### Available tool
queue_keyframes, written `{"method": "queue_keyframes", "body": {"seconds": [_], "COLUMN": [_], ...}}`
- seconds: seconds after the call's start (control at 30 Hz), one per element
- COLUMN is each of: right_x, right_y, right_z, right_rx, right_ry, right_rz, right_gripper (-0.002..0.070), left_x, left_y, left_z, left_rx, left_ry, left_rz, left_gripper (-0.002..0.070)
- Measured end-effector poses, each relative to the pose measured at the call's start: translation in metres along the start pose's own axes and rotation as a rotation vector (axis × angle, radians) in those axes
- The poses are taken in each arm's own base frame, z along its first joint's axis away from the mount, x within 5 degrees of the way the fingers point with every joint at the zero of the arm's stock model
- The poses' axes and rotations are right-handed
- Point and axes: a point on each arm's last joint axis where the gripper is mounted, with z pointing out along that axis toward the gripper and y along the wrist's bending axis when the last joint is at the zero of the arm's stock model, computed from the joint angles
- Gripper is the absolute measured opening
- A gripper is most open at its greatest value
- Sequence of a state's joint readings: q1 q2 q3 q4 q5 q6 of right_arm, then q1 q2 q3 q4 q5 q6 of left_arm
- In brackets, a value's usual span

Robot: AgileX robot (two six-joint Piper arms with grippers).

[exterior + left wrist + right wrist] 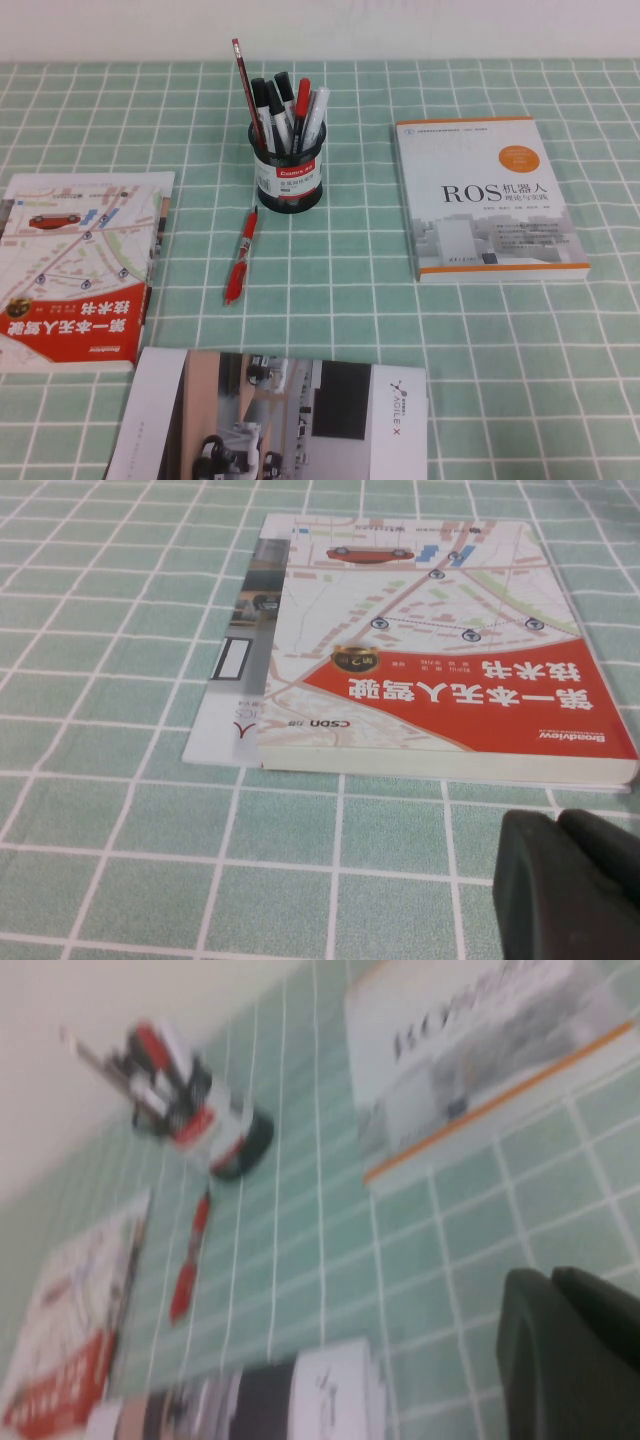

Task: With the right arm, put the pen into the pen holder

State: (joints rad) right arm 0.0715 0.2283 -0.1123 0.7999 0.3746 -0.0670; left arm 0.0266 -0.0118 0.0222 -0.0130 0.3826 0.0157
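Red pen laid flat on worktop, tip near pen holder; not yet grasped; whole task left. Right gripper held above worktop, away from pen; left gripper parked beside map-cover book; fingers of both closed.

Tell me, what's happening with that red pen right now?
Red pen flat on table, beside pen holder. Left gripper near map book; right gripper far off. Nothing blocking.
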Motion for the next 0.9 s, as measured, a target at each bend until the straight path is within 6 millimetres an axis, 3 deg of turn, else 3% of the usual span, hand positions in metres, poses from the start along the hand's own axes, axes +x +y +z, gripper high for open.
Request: {"method": "queue_keyframes", "body": {"seconds": [0.23, 0.5, 0.67, 0.9], "right_x": [-0.039, -0.080, -0.080, -0.054], "right_y": [0.039, 0.059, 0.074, 0.120], "right_z": [0.021, 0.076, 0.118, 0.181], "right_rx": [0.068, 0.162, 0.168, 0.164], "right_ry": [0.304, 0.558, 0.674, 0.777], "right_rz": [-0.098, -0.163, -0.223, -0.344], "right_gripper": [-0.0020, -0.0020, -0.0020, -0.0020], "left_x": [0.000, 0.000, 0.000, 0.000], "left_y": [0.000, 0.000, 0.000, 0.000], "left_z": [0.000, 0.000, 0.000, 0.000], "left_rx": [0.000, 0.000, 0.000, 0.000], "left_ry": [0.000, 0.000, 0.000, 0.000], "left_rz": [0.000, 0.000, 0.000, 0.000], "left_gripper": [-0.0004, -0.0004, -0.0004, -0.0004]}}
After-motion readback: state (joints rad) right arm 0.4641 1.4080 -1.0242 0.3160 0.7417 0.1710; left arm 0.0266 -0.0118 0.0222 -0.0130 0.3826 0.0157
